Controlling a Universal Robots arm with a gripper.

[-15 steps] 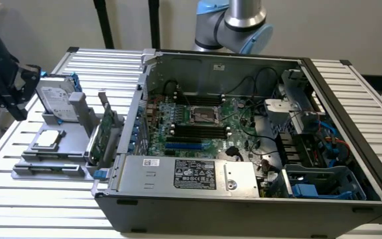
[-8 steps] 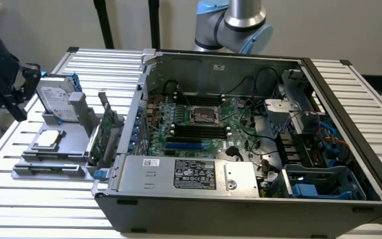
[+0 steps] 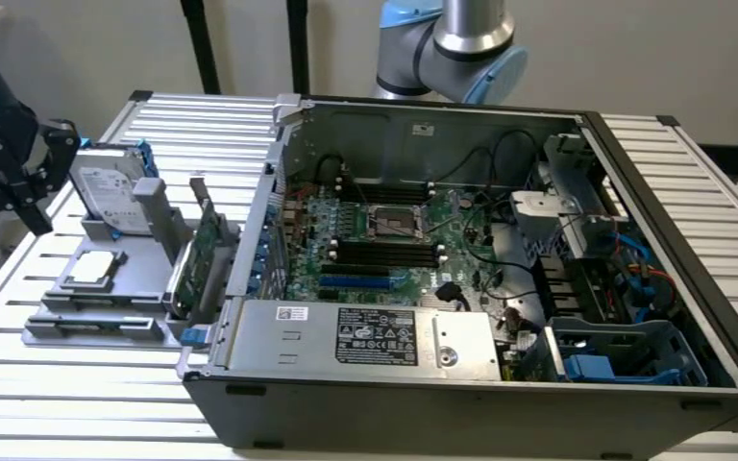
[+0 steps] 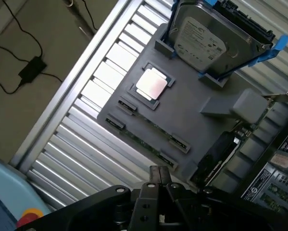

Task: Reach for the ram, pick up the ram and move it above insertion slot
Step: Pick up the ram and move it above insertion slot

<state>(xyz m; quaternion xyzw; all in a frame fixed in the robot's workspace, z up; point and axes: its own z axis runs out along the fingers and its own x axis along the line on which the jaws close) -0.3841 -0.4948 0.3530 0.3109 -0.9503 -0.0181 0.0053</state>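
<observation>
Hovering the black jaws beside the grey fixture tray, I am finding the thin green ram stick at 5 o'clock from them in the exterior view, long axis running 9-to-3; the jaws are shut on nothing.

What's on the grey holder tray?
Hard drive in blue rails, a square chip, the ram low in its slot. The green card's lower part is hidden by the holder.

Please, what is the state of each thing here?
case: open, side panel off.
hard drive: leaning in the holder.
CPU: flat in the holder.
ram: on edge in its holder slot, unheld.
card: upright in the holder.
gripper: above the holder, off the ram.
</observation>
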